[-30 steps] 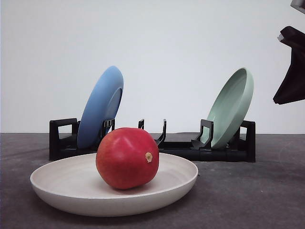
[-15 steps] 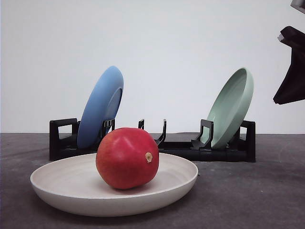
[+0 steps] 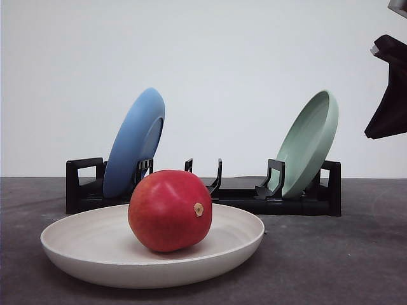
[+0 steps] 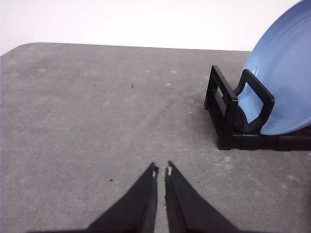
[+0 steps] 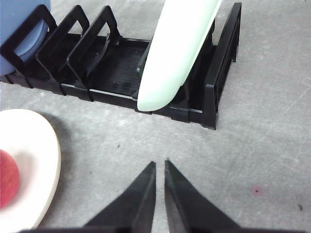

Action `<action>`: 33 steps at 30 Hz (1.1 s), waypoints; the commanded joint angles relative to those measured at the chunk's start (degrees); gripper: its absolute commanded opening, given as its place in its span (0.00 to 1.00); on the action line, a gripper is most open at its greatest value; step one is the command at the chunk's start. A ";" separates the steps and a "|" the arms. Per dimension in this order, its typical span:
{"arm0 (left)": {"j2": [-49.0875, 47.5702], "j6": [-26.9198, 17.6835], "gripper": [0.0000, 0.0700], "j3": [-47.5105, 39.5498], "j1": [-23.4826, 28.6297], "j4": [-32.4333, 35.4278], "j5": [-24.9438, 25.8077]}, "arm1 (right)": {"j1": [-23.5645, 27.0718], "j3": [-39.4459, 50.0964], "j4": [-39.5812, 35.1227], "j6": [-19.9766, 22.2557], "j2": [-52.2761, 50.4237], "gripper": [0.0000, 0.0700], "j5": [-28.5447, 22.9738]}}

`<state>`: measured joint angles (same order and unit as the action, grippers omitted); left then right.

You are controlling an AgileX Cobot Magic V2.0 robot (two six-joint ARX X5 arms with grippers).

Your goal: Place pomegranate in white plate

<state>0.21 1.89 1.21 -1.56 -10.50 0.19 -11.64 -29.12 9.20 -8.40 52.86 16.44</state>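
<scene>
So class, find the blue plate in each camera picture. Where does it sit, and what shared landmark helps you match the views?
Front view: blue plate stands tilted in the left end of the black rack.
Left wrist view: at the right edge.
Right wrist view: top left corner.
Shared landmark: the black rack.

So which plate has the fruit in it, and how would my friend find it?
Start at the black rack at the back of the grey table, which holds a blue plate and a green plate standing on edge. In front of it lies the white plate, flat, with the red pomegranate resting inside.
</scene>
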 commanded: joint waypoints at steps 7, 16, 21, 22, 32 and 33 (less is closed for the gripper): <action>-0.04 -0.85 0.01 -0.52 0.00 -0.26 0.28 | 0.08 2.80 -0.16 13.71 -9.85 0.04 -5.29; -0.04 -0.85 0.01 -0.52 0.00 -0.26 0.28 | 5.25 18.10 -0.36 13.53 -32.12 0.04 -13.94; -0.04 -0.85 0.01 -0.52 0.00 -0.26 0.28 | 8.75 24.98 -2.72 10.15 -41.78 0.04 -14.12; -0.04 -0.85 0.01 -0.52 0.00 -0.26 0.28 | 9.37 26.19 -3.62 9.81 -43.48 0.04 -14.26; -0.04 -0.85 0.01 -0.52 0.00 -0.26 0.28 | 11.94 28.50 -3.28 9.00 -52.66 0.04 -16.51; -0.04 -0.85 0.01 -0.52 0.00 -0.24 0.27 | 11.91 28.50 -3.09 8.98 -52.66 0.04 -16.49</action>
<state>0.21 1.87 1.21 -1.56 -10.50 0.19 0.12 -0.84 6.54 1.32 0.14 0.01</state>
